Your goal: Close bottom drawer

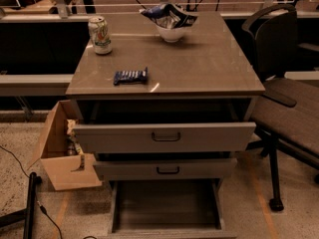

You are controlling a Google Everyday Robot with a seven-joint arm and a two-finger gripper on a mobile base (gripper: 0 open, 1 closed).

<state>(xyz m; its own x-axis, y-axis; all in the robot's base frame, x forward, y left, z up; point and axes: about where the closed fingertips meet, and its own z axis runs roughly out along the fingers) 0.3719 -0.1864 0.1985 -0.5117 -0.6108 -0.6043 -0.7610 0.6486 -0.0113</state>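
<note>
The bottom drawer [164, 205] of the grey cabinet stands pulled far out toward me, its dark tray open and empty. Its low front [167, 232] lies along the bottom edge of the view, and its handle is out of view. Above it the middle drawer [167, 169] and the tall top drawer [164, 137] are each pulled out a little. My gripper is not in view.
On the cabinet top [199, 68] are a soda can [100, 35], a dark snack bar [130, 76] and a white bowl with a chip bag [170, 20]. An open cardboard box [60, 151] stands at the left. An office chair [286, 88] stands at the right.
</note>
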